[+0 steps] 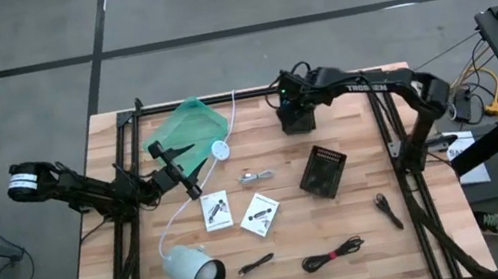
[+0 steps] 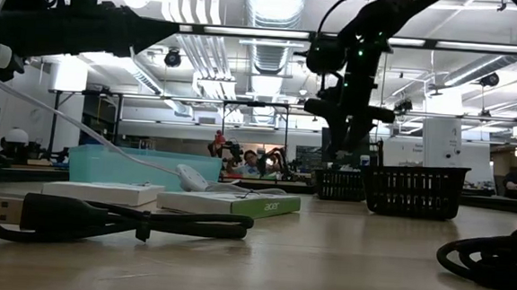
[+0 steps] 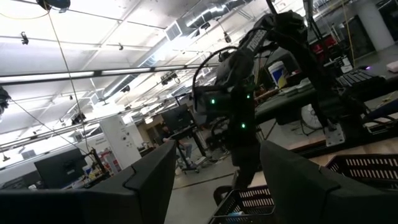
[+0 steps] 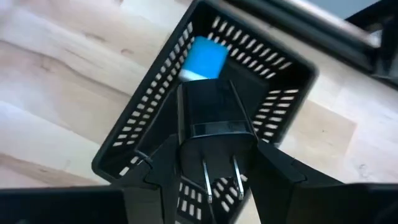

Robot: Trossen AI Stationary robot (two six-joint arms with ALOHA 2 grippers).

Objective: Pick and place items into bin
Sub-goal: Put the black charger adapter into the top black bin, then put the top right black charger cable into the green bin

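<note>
Holding a black plug (image 4: 210,112) between its fingers, your right gripper (image 4: 211,158) hangs over the far basket (image 1: 297,119), prongs pointing back toward the wrist. Its fingers are closed on the plug's sides. A blue-and-white item (image 4: 203,60) already lies at the basket's bottom.

On the high view, a second black basket (image 1: 323,172) sits nearer, right of centre. Left of it lie a small silver piece (image 1: 253,175) and two white cards (image 1: 216,210) (image 1: 260,215). Along the near edge you have a short black USB cable, a coiled black cable (image 1: 333,254), and farther right another dark cable (image 1: 388,210).

Your left gripper (image 1: 175,164) waits at the left, just beside the green tray (image 1: 189,129), its fingers spread apart with nothing between them. A white lamp (image 1: 193,270) rests on the surface (image 1: 361,202) at near left, and a white cord with a round disc (image 1: 220,149) runs past the tray.
</note>
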